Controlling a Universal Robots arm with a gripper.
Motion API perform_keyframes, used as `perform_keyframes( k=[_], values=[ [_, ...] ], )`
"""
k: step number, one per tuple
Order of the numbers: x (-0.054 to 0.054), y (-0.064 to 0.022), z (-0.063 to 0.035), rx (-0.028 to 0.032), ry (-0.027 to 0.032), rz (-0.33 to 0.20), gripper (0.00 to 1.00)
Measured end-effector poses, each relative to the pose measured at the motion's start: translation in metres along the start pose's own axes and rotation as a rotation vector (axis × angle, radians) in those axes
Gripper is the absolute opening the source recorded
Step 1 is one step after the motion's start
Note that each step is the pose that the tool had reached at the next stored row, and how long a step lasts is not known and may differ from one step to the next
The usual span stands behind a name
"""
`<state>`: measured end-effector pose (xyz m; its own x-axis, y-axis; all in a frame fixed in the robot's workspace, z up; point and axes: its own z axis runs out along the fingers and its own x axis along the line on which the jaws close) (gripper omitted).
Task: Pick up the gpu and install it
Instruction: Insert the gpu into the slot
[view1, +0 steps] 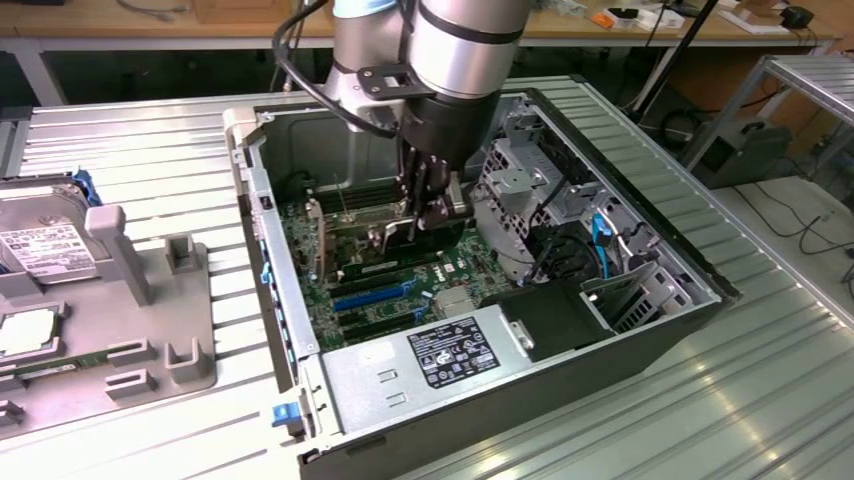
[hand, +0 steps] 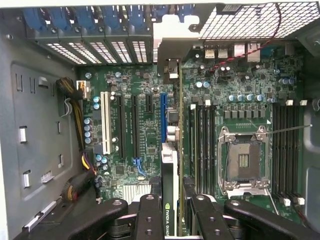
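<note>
Gripper (hand: 171, 220): jaws clamped the gpu (hand: 170, 165) edge-on
Card: held beside blue slot (hand: 163, 117) (on the memory-stick side)

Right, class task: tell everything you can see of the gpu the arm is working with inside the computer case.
The gpu is a thin flat card seen edge-on in the wrist view, standing upright over the motherboard, between the blue slot and the memory sticks. Its near end is black with green and white lettering, and a pale metal bracket caps the far end at the case's rear wall. The tool is closed on its near top edge. Whether it sits fully in a slot cannot be told.
</note>
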<state>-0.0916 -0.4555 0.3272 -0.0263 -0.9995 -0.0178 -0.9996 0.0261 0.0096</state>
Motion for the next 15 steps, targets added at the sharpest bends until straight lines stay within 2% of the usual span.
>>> perform_keyframes(
  k=[9,15],
  values=[
    [0.003,0.0033,0.0086,-0.0001,0.0001,0.0,0.27],
    [0.003,0.0067,0.0186,0.0,0.0,0.0,0.27]
  ],
)
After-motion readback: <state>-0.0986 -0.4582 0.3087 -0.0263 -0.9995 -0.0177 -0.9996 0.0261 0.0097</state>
